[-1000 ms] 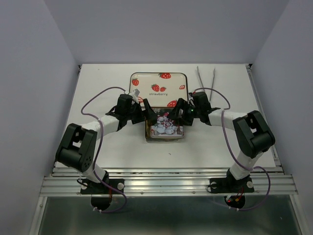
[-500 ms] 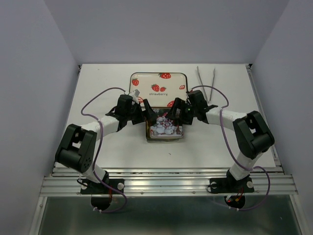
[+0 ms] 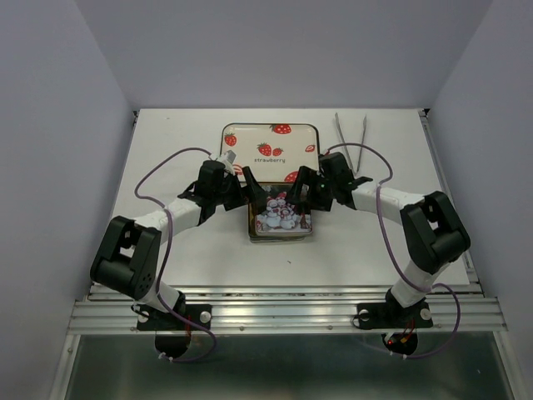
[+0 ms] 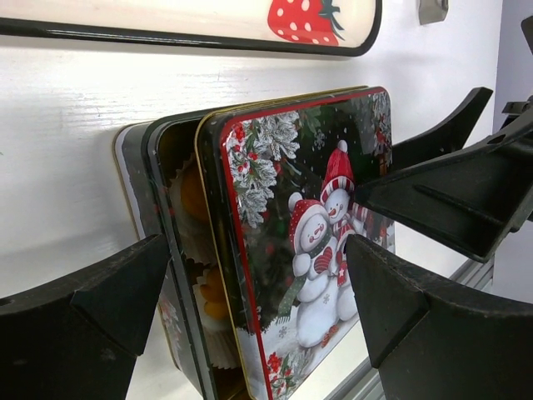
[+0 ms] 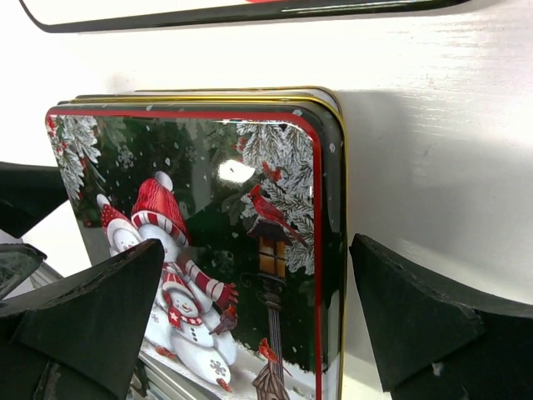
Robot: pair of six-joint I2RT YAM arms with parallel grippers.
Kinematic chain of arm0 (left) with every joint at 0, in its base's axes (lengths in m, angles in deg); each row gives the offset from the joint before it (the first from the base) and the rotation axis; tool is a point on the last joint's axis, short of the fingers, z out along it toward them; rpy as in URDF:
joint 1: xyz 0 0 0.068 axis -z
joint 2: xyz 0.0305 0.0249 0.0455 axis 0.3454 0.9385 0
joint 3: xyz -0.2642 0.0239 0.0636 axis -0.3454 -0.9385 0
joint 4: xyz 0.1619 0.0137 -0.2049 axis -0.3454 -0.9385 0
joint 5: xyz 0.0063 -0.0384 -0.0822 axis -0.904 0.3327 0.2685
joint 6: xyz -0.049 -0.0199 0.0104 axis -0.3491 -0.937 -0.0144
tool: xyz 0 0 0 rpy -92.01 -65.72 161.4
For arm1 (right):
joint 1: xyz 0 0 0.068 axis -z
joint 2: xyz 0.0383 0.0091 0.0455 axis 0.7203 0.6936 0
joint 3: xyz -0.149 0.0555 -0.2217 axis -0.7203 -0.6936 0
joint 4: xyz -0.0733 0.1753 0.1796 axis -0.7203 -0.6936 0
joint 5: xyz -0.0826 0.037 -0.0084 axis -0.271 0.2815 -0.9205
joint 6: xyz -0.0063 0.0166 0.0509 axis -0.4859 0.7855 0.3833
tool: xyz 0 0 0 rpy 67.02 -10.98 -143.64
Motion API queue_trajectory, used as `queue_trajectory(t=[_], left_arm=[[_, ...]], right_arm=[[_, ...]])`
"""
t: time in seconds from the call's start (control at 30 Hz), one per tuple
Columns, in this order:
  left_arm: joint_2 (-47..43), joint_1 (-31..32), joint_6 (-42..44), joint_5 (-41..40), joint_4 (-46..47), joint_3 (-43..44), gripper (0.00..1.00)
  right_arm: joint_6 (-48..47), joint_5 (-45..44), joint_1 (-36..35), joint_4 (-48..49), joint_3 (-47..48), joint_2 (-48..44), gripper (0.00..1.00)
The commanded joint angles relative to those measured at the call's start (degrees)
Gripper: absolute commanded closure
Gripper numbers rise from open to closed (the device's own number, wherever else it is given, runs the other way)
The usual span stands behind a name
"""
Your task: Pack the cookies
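Note:
The square tin (image 3: pixel 281 218) sits mid-table, and its snowman lid (image 4: pixel 316 225) lies on the base, shifted to one side. Through the gap in the left wrist view I see two orange-yellow cookies (image 4: pixel 193 193) in white paper cups; the others are hidden under the lid. My left gripper (image 3: pixel 255 198) is open at the tin's far-left corner, its fingers (image 4: pixel 92 321) spread either side of the tin's left edge. My right gripper (image 3: pixel 301 193) is open at the far-right corner, its fingers (image 5: pixel 420 321) straddling the lid's edge (image 5: pixel 329 250). Neither holds anything.
A cream tray printed with strawberries (image 3: pixel 271 148) lies just behind the tin, its black rim showing in both wrist views (image 4: pixel 166 37). Metal tongs (image 3: pixel 351 137) lie at the back right. The table's front rail runs close below the tin.
My right gripper has moved a little left and farther back along the tin's far-right corner. My left arm has shifted slightly. The lid has slid slightly left on the tin.

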Motion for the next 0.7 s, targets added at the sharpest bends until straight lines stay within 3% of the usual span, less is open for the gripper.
queue_trajectory(t=[0.0,0.67], left_arm=[[-3.0,0.22,-0.03,-1.08,0.96,-0.55,0.01],[-3.09,0.22,0.68,-1.79,-0.79,-1.16,0.01]], right_arm=[[-2.16,-1.0,-0.51,-0.28,2.49,-3.33,0.0],[-4.98,-1.88,-2.08,-4.5,5.39,-5.27,0.0]])
